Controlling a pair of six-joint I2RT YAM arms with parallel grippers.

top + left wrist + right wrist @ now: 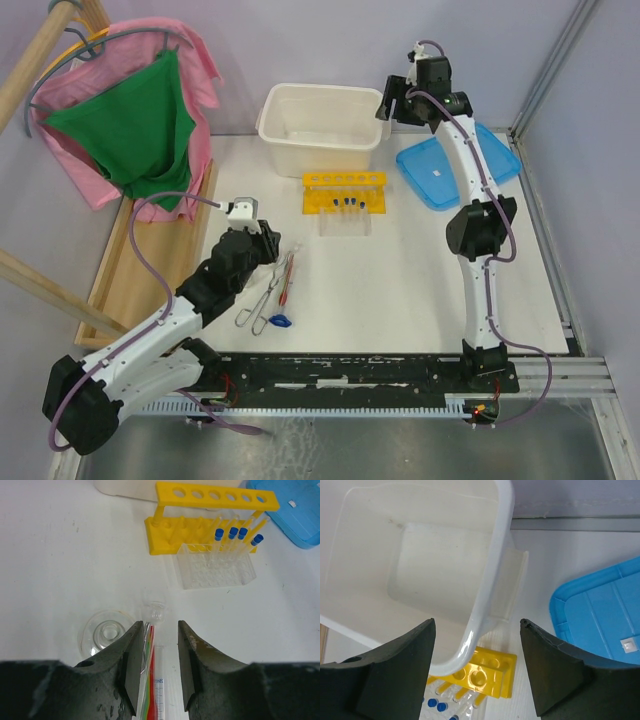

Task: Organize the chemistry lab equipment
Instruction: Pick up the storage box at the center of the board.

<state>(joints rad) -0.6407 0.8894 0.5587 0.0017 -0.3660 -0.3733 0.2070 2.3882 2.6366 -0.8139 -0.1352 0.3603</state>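
The yellow test-tube rack (pixel 345 192) stands mid-table, and a clear tray (pixel 345 222) of blue-capped tubes (pixel 234 532) leans against its front. Metal tongs (pixel 258 305) and a thin red rod (pixel 288 280) lie side by side on the table. My left gripper (pixel 160 625) hangs open well above them, the red rod (pixel 151 680) close to its left finger, a clear graduated tube (pixel 160 695) beside it. A glass flask (pixel 107 632) and a smaller one (pixel 157 611) stand just beyond the fingertips. My right gripper (pixel 477 625) is open and empty, at the tub's right rim.
The large white tub (pixel 320 125) stands at the back. A flat blue lid (pixel 460 165) lies to its right, under the right arm. A small blue piece (pixel 281 321) lies by the tongs' near end. A wooden frame with pink and green cloths (pixel 140 130) fills the left side.
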